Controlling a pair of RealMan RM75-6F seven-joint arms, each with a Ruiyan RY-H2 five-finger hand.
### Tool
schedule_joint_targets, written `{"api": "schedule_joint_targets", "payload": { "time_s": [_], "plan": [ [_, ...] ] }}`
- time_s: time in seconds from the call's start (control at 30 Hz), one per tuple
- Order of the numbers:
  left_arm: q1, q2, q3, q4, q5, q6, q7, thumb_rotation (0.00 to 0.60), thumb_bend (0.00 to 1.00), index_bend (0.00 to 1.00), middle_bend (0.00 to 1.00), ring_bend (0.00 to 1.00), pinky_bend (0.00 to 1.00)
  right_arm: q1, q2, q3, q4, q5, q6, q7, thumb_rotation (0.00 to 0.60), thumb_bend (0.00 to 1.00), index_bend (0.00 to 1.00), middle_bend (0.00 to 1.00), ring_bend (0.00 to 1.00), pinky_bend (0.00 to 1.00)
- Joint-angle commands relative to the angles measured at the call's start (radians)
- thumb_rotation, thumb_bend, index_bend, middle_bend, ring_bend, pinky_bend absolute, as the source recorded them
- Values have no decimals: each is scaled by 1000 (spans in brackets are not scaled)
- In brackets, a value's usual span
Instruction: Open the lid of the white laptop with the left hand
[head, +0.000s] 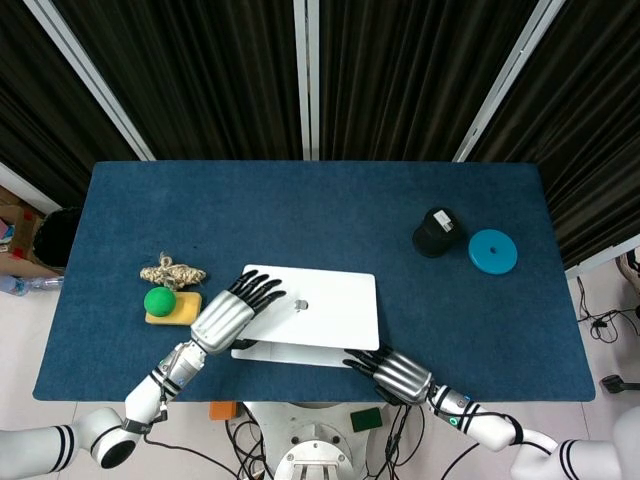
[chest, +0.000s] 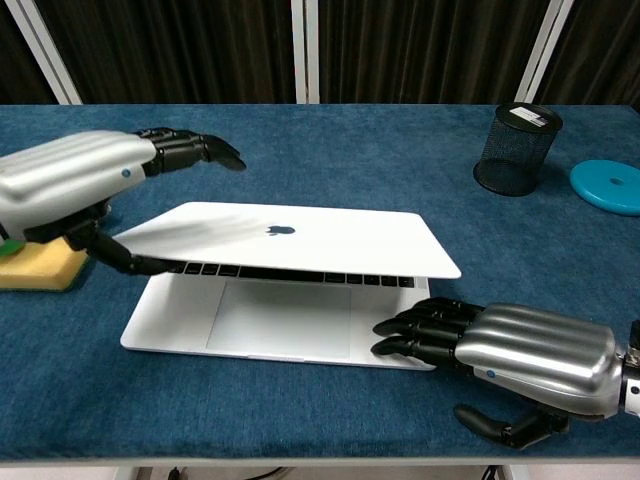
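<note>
Bright, even light; sharp focus

Ribbed silver left hand (chest: 75, 180), black fingers (chest: 190, 148)

Matt white laptop (chest: 300, 240), napped tablecloth (chest: 330, 140)
</note>
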Motion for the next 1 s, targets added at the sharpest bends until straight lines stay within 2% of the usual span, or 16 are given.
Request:
{"api": "schedule_joint_targets", "payload": {
  "time_s": [0.03, 0.3, 0.5, 0.77, 1.0],
  "plan": [
    [-19, 19, -30, -4, -14, 9, -43, 600, 252, 136, 77, 52, 68, 6, -4, 2, 4, 6, -10, 9, 600, 581, 0, 0, 0, 0],
    [-70, 55, -107, -19, -76, -19, -152, 600, 253, 136, 77, 53, 68, 19, -14, 7, 11, 25, -39, 29, 600, 581, 0, 0, 0, 0],
    [-121, 101, -172, -42, -157, -86, -196, 600, 251, 136, 77, 52, 68, 28, -14, 17, 4, 43, -52, 35, 600, 581, 0, 0, 0, 0],
    [-216, 154, -273, -31, -349, -251, -268, 600, 249, 136, 77, 52, 68, 39, -17, 31, 2, 69, -74, 39, 600, 581, 0, 0, 0, 0],
    [-320, 172, -340, 44, -560, -407, -263, 600, 249, 136, 77, 52, 68, 50, -18, 44, -1, 89, -90, 45, 600, 580, 0, 0, 0, 0]
  ]
}}
